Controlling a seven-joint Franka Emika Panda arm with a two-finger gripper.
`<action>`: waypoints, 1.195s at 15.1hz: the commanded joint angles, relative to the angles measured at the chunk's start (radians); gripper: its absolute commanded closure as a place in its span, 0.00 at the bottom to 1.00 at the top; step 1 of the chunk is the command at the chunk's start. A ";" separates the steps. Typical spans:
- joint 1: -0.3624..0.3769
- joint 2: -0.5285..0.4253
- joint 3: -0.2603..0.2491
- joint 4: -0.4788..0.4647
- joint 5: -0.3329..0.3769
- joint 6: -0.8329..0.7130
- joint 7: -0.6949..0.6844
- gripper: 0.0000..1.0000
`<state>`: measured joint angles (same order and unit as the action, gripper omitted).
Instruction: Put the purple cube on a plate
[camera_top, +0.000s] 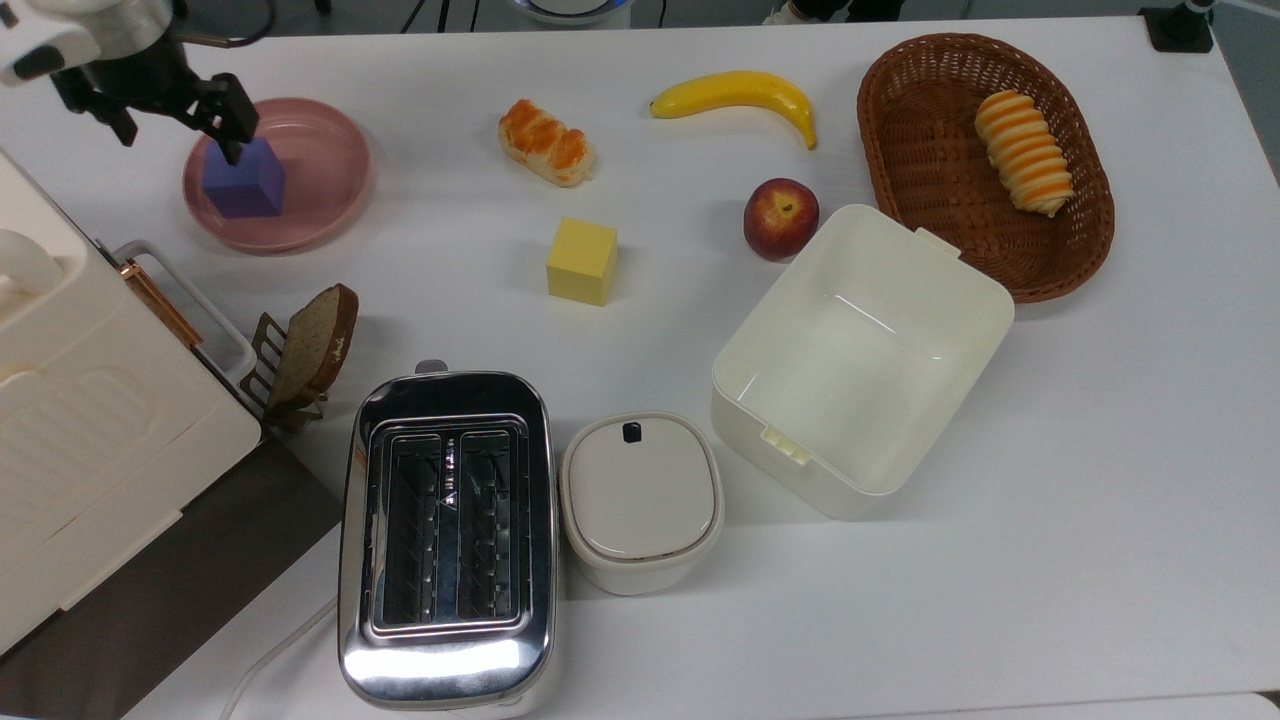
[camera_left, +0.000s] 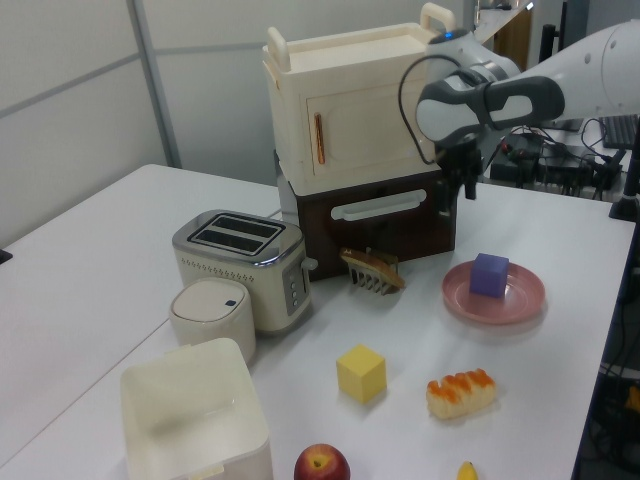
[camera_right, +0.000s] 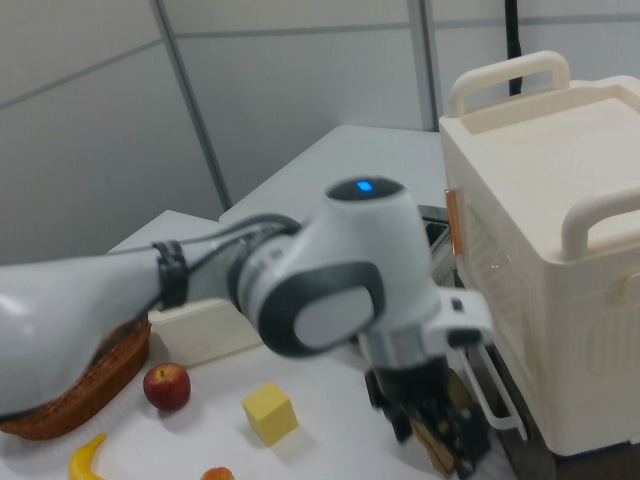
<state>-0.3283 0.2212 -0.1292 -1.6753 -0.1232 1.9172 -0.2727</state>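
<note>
The purple cube (camera_top: 245, 180) sits alone on the pink plate (camera_top: 330, 190). The gripper (camera_top: 165, 118) hangs above it, spread wide, holding nothing. The cube looks light and stiff; its 2 flat opposite sides are best for holding.

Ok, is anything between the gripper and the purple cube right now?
No. In the left view the gripper hangs open above the purple cube, which sits on the pink plate; the gap holds only air.
</note>
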 joint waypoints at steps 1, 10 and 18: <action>0.130 -0.036 -0.007 0.037 0.010 -0.082 0.268 0.00; 0.287 -0.144 -0.006 0.082 0.017 -0.293 0.354 0.00; 0.288 -0.151 -0.006 0.083 0.030 -0.280 0.354 0.00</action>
<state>-0.0510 0.0840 -0.1253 -1.5863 -0.1202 1.6438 0.0691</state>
